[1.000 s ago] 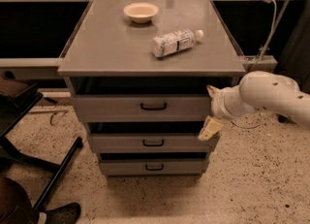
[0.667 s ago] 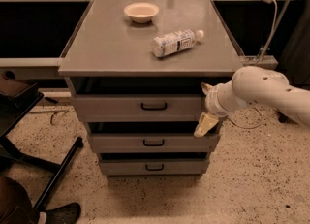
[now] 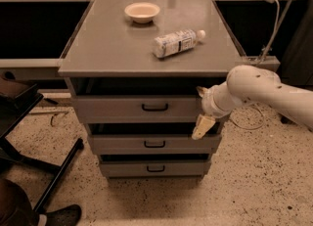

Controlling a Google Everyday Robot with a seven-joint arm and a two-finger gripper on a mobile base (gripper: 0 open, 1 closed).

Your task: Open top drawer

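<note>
Gripper [image 3: 203, 122] — the cream-tipped end of the white, rounded robot arm [image 3: 264, 90] — hangs at the right end of the drawer stack, across the seam between the upper two fronts; it is spread open. Grey metal three-drawer cabinet [image 3: 107, 49] holds the target: the widest grey top drawer [image 3: 112, 108], directly under the tabletop and apparently not yet drawn out, above the medium-width grey drawer [image 3: 122, 144]. Small black loop handle [image 3: 155, 107] sits at the top front's centre, well apart from the gripper. Recommended: travel left along the front, align squarely with the loop, hook it, then pull straight outward — a skewed pull may bind the slides.
</note>
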